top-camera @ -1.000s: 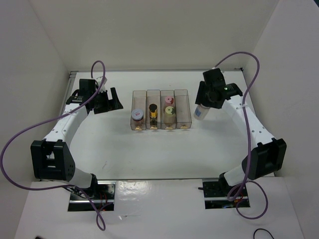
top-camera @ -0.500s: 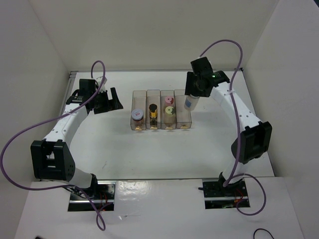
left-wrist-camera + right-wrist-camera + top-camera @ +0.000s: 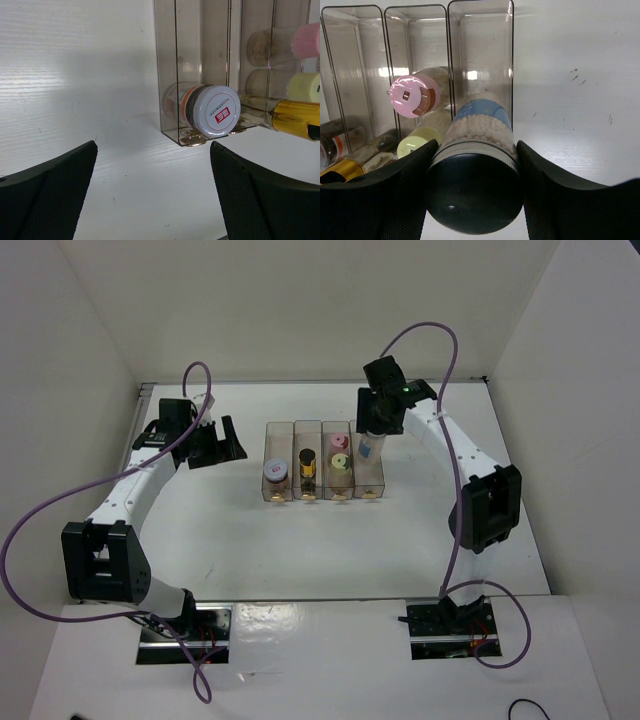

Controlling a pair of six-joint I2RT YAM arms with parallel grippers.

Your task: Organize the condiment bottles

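Now the right gripper (image 3: 474,167) is clasping the taller blue-labelled, dark-lidded spice jar (image 3: 482,125) over the empty end slot of the clear plastic tray (image 3: 481,30) just ahead of it, four smaller jars (image 3: 339,462) are already standing slotted to its left, and the left gripper (image 3: 152,200) is hanging spread and empty.

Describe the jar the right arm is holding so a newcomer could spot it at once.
Find the clear four-slot tray mid-table. At its rightmost slot, the right gripper clamps a jar. Unlike the jars in the slots, it has a blue band and a dark lid.
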